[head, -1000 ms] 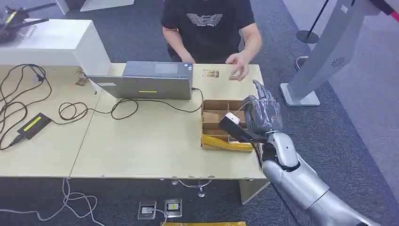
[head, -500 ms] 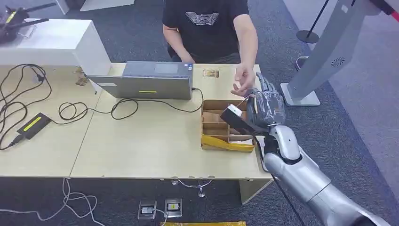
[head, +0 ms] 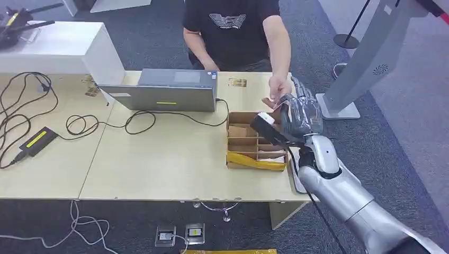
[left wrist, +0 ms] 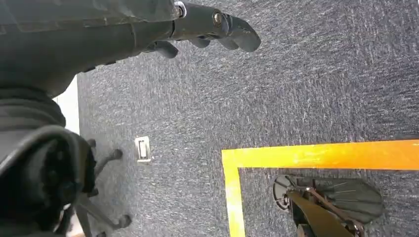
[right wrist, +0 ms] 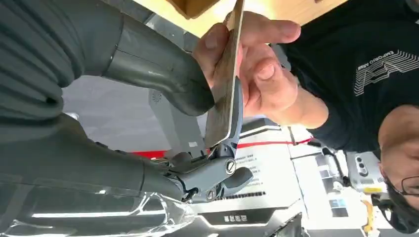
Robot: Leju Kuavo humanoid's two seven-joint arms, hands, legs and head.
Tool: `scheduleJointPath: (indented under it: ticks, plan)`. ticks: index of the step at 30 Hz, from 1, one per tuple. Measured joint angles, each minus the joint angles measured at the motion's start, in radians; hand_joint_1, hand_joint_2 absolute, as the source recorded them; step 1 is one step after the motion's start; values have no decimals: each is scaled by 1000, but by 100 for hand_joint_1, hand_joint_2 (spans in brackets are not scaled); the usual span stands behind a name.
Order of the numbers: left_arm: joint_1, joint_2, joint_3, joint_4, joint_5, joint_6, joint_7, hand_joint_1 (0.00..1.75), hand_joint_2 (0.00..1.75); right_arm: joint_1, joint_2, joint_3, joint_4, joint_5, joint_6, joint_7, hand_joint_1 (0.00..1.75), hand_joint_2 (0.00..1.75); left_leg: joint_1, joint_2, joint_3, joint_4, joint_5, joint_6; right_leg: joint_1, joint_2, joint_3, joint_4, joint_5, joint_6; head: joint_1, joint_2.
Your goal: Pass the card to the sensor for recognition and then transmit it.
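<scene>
The right hand point(right wrist: 197, 98) pinches a thin tan card point(right wrist: 225, 84), edge-on, with a person's hand point(right wrist: 257, 74) gripping it.

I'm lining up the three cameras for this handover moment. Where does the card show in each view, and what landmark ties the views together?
Head view: the card is a small sliver between the right hand and the person's hand, above the cardboard box.
Right wrist view: card edge-on at centre, between thumb and fingers.
Left wrist view: the card is elsewhere; carpet.
Shared landmark: the person's hand.
</scene>
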Motion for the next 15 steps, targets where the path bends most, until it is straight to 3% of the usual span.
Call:
scheduleJointPath:
  ticks: [4,5,9,10,11,15]
  plan:
    - [0,-1,0,0,0,-3,0,0,0,-10,2,2,13,3,10,8,175,175,0,0,0,0,0,0,0,0,0,0,0,0,0,0]
    - [0,-2,0,0,1,-3,0,0,0,-14,2,3,19,5,12,11,159,175,0,0,0,0,0,0,0,0,0,0,0,0,0,0]
    - [0,-3,0,0,5,-2,0,0,0,-36,3,15,49,5,11,15,159,175,0,0,0,0,0,0,0,0,0,0,0,0,0,0]
    - [0,-3,0,0,5,-2,0,0,0,-39,4,15,56,4,11,16,140,175,0,0,0,0,0,0,0,0,0,0,0,0,0,0]
    - [0,-3,0,0,6,-2,0,0,0,-40,4,15,60,4,10,16,0,175,0,0,0,0,0,0,0,0,0,0,0,0,0,0]
    - [0,-3,0,0,8,-2,0,0,0,-47,7,19,72,3,8,17,0,175,0,0,0,0,0,0,0,0,0,0,0,0,0,0]
